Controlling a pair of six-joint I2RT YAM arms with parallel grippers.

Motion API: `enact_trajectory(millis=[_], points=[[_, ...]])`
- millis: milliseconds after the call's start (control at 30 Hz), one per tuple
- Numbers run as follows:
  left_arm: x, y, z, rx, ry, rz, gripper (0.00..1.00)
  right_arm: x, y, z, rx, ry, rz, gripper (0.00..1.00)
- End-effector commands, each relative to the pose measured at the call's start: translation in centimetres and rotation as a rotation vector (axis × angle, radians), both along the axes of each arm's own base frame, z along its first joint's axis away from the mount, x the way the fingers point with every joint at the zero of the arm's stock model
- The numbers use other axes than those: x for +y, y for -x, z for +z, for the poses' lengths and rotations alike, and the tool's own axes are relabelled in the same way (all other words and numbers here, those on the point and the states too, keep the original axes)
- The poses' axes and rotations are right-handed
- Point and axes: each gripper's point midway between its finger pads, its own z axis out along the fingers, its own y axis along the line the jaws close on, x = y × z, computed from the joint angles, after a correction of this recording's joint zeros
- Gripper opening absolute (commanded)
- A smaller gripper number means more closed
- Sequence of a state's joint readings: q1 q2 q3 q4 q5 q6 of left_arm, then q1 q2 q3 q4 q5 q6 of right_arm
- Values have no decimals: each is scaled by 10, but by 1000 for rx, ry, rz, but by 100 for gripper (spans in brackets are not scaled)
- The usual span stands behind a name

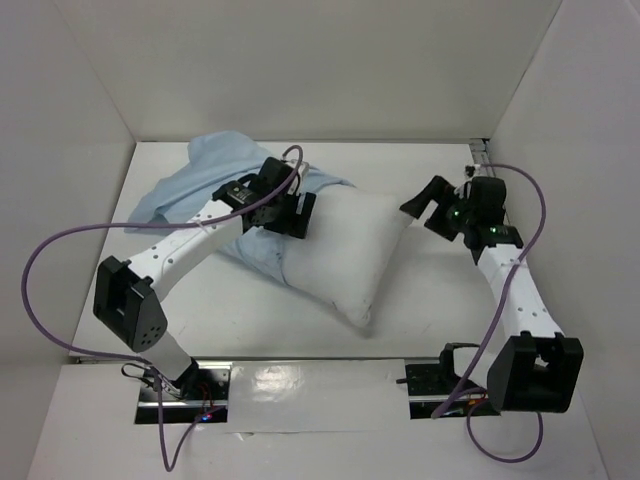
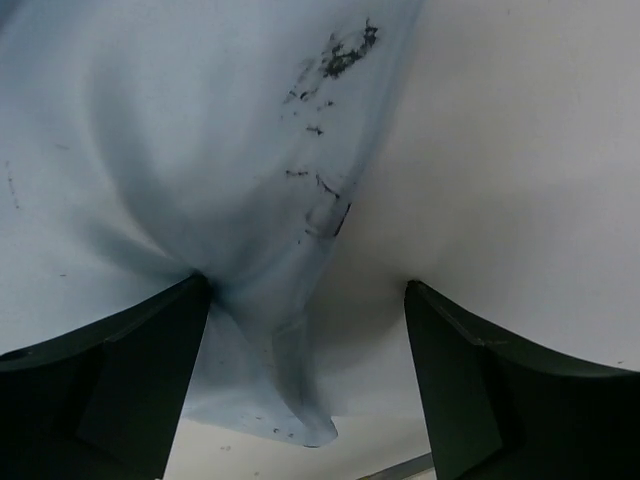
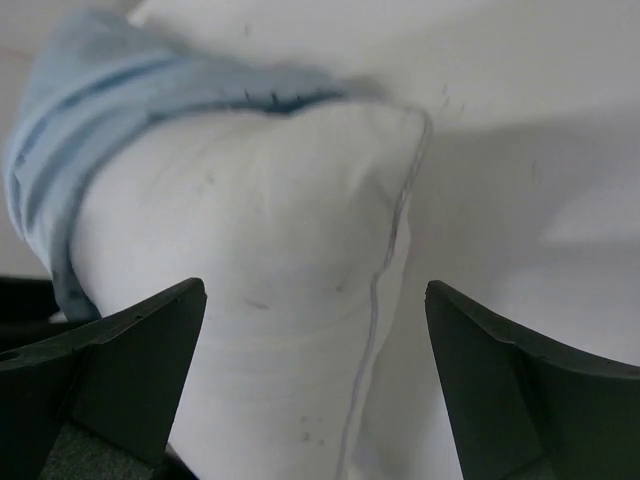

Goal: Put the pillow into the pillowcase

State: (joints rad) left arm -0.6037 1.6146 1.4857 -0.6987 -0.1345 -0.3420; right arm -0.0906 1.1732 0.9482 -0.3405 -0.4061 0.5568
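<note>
The plump white pillow [image 1: 345, 255] lies mid-table, its far left end lying against the crumpled light blue pillowcase [image 1: 195, 185]. My left gripper [image 1: 295, 213] hovers open over that seam. In the left wrist view the blue pillowcase [image 2: 190, 150] and the white pillow [image 2: 520, 150] meet between the spread fingers [image 2: 110, 390], and nothing is gripped by the left gripper [image 2: 305, 285]. My right gripper [image 1: 428, 210] stands open at the pillow's far right corner. That pillow corner [image 3: 280, 250] sits between the jaws of the right gripper [image 3: 313, 288], with a band of pillowcase [image 3: 90, 100] behind it.
White walls close in the table [image 1: 430, 310] on the left, back and right. A metal rail [image 1: 480, 150] runs at the far right corner. Purple cables loop from both arms over the table's sides.
</note>
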Motion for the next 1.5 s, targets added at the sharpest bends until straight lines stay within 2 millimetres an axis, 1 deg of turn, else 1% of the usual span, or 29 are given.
enact_trajectory(millis=[0,133,200,267,300,400,433,533,567,600,633,667,700,733,767,800,833,867,933,967,1033,1067,1133,1167,1267,1333,1400,1433,1467], points=[[1,-10,48,-149,101,52,92,30,42,-16,14,13,160,99],[9,-13,35,-129,79,98,82,69,74,-40,-2,-60,341,97],[13,-13,31,-118,78,114,70,82,84,-51,18,-102,382,96],[10,-13,34,-119,92,104,49,96,91,-60,24,-133,410,96],[10,-15,38,-122,104,104,29,102,92,-59,12,-145,423,93],[-7,-11,53,-115,175,30,4,123,83,-57,-30,-171,453,75],[-13,-9,49,-91,192,4,0,126,75,-68,-11,-160,435,62],[-54,9,71,-38,367,-158,0,145,56,-64,-25,-170,464,31],[-78,22,83,-10,460,-260,0,150,40,-57,-21,-178,460,9],[-91,27,93,0,509,-308,0,153,30,-49,-29,-188,455,2],[-109,25,115,-24,555,-367,0,155,22,-41,-40,-176,441,0],[-131,41,131,3,612,-461,0,155,-2,-9,-124,-162,406,0],[-148,47,181,-73,677,-548,0,156,-21,28,-201,-155,381,0],[-156,47,202,-94,711,-594,0,149,-26,25,-193,-141,343,0],[-176,45,200,-63,725,-642,0,145,-44,67,-285,-147,329,0],[-181,54,216,-31,763,-692,0,141,-49,83,-291,-159,299,0],[-183,65,266,-122,824,-763,0,141,-52,99,-322,-170,297,0],[-186,67,275,-125,848,-791,0,136,-52,126,-386,-165,264,0],[-188,74,290,-138,893,-837,0,130,-47,140,-416,-193,222,0],[-192,70,268,-85,884,-815,0,127,-43,122,-384,-194,203,0],[-188,76,258,-56,899,-796,0,129,-32,103,-359,-197,165,0],[-193,72,223,14,892,-774,0,129,-25,56,-262,-184,147,0],[-198,97,210,117,930,-809,0,131,-17,13,-175,-202,129,0],[-207,112,191,168,937,-833,0,132,-4,-35,-75,-191,128,0],[-211,132,182,237,976,-855,0,132,15,-84,22,-194,126,0],[-209,136,179,262,964,-879,6,129,23,-97,58,-184,123,0],[-207,126,180,239,926,-856,17,126,29,-100,59,-158,135,0],[-204,121,170,228,872,-816,48,122,32,-104,71,-129,134,0],[-202,116,167,214,839,-780,64,120,34,-103,68,-116,131,0]])
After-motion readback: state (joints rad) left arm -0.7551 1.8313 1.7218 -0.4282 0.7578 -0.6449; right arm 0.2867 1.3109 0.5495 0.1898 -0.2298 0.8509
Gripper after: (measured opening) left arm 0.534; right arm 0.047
